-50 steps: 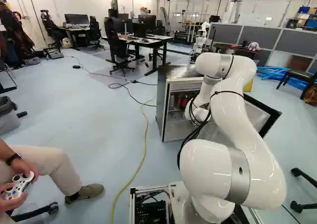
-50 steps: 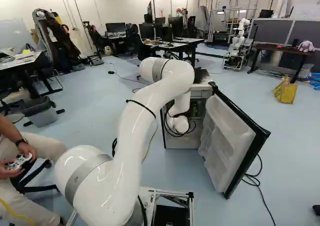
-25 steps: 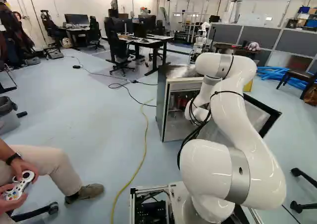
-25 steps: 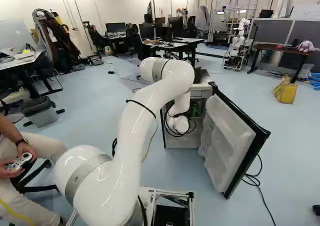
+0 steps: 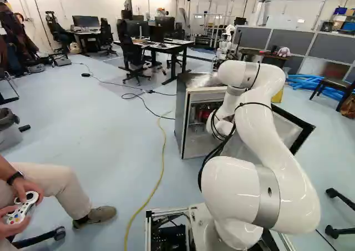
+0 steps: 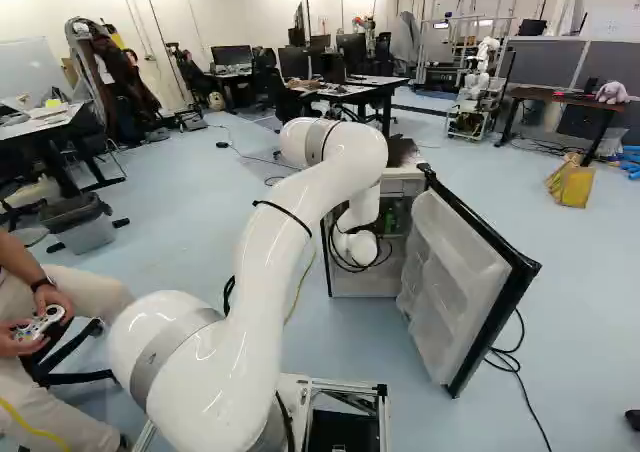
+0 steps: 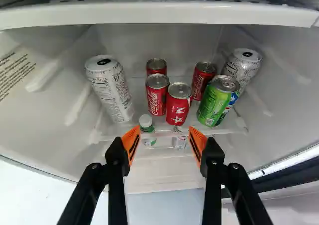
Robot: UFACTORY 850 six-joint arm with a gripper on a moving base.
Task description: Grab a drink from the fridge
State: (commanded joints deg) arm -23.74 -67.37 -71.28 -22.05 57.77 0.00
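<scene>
My white jointed arm (image 5: 260, 118) reaches into the open grey box-shaped fridge (image 5: 182, 115), whose black-edged door with a white inner panel (image 6: 445, 272) hangs wide. My orange-padded black pincer (image 7: 164, 135) is spread, with nothing pinched. Ahead of it on the shelf stand the drinks: four short red metal cans (image 7: 178, 105) grouped together, a bright green metal can (image 7: 214, 103) beside them, and two tall white metal cans (image 7: 112, 93), one on either side of the group. A white-capped bottle (image 7: 145, 121) is near one fingertip.
</scene>
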